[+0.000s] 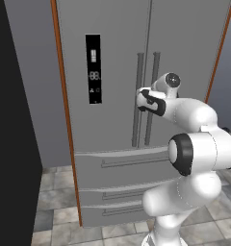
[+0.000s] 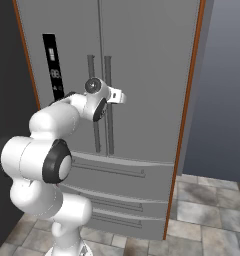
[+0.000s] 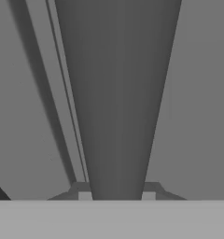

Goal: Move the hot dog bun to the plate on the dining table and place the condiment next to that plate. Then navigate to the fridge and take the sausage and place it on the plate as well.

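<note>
The grey steel fridge carries a black display strip and orange-brown side trim.

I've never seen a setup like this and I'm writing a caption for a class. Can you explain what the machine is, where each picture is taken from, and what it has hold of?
This is a computer-rendered kitchen. The white machine is a robot arm on a base that can drive. Two pictures come from cameras on that base, behind the arm on its left and on its right, so they show the same scene from two sides. The third comes from a camera on the hand, looking along its gripper.

The arm stands before a tall grey fridge with a black display strip, closed doors and drawers below. The gripper's jaws are shut on one of the vertical door handles, the dark bar running up the hand picture. In the right base picture it appears to be the right-hand handle of the pair. No food is visible.
</note>
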